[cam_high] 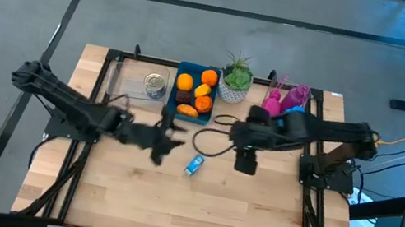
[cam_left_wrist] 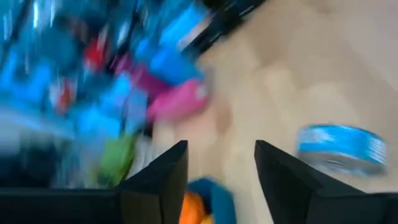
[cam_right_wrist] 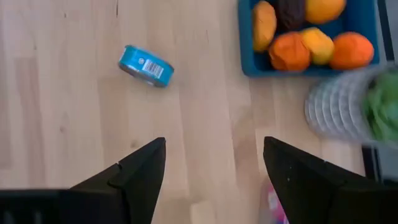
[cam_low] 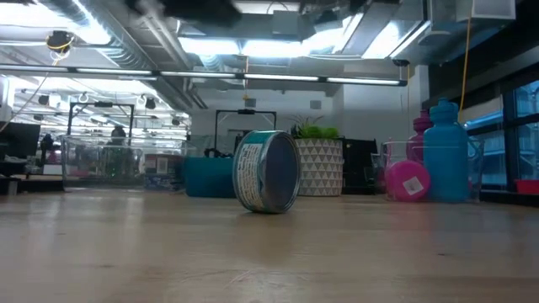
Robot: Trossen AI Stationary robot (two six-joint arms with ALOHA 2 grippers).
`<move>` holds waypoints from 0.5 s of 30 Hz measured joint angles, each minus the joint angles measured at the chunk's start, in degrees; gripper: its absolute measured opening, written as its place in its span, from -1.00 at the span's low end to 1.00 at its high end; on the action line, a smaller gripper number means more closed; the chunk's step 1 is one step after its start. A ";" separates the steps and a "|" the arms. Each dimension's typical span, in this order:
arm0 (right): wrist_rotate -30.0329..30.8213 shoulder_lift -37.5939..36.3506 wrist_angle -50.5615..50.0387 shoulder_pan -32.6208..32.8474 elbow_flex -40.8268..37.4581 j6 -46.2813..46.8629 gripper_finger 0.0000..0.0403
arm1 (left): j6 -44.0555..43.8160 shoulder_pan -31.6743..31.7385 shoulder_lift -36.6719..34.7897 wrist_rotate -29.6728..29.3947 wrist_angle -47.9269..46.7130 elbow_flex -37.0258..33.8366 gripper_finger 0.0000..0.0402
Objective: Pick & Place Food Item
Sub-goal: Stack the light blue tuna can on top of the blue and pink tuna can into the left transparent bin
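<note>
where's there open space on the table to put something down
Bare wood runs along the near edge of the table, in front of the can and both grippers. The far edge is crowded: clear bin, blue tray, plant, pink and blue bottles.

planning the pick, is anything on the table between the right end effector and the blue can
Nothing visible does. The blue can lies on its side on bare wood, apart from the blue tray, and the right end effector, fingers spread, looks down at it unobstructed.
</note>
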 joint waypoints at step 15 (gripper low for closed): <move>-2.30 -4.33 -8.55 1.59 -1.15 13.96 0.34 | -59.83 22.88 42.43 39.90 -69.11 73.25 0.11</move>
